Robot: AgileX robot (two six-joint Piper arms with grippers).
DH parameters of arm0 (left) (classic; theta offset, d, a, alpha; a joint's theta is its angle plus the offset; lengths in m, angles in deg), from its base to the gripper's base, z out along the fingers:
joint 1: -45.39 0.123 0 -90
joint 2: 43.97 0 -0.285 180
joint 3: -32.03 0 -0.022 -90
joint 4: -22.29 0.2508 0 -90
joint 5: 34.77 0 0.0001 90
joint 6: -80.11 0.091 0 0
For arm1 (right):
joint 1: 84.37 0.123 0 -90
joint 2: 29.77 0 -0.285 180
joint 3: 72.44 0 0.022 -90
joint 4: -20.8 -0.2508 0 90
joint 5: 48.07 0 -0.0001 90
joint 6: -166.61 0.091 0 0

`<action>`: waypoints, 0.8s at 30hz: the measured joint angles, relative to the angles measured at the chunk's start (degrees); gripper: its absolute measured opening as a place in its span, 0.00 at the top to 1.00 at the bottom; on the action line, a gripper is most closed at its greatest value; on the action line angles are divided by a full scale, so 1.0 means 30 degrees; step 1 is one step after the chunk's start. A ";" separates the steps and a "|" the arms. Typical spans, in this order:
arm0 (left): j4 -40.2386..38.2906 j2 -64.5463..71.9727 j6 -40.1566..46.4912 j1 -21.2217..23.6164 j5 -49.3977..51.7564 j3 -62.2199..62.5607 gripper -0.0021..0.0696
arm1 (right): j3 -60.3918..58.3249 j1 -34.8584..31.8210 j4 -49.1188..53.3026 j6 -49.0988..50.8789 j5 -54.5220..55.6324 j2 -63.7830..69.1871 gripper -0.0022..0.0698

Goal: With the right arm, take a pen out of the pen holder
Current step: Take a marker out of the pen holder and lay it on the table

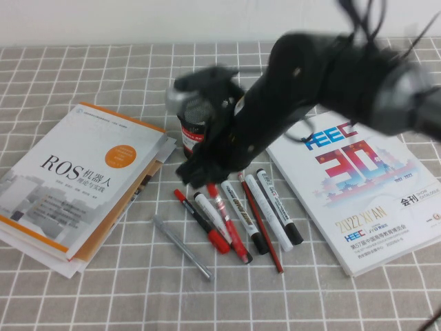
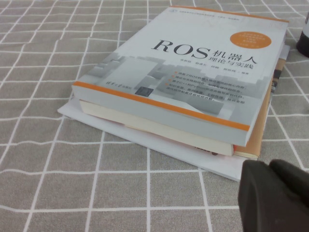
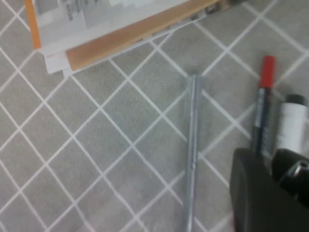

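High view: spotted right gripper (image 1: 198, 169) just before pen holder (image 1: 192, 127), left gripper (image 2: 275, 198) out of view; couldn't tell either grip. Judged pen inside light, stiff, slick; upper barrel best hold.

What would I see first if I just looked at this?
The big black right arm reaching across the middle, its right hand low over a row of pens by the pen holder. Next, the ROS book on the left.
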 joint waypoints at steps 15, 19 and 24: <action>0.0000 0.0000 0.0000 0.0000 0.0000 0.0000 0.98 | 0.0391 0.0000 -0.3414 -0.4482 0.2760 0.3605 0.92; 0.0000 0.0000 0.0000 0.0000 0.0000 0.0000 0.98 | 0.0984 0.0034 -0.3782 -0.4562 0.3251 0.4110 0.92; 0.0000 0.0000 0.0000 0.0000 0.0000 0.0000 0.98 | 0.1326 0.0200 -0.4185 -0.4587 0.3696 0.4770 0.92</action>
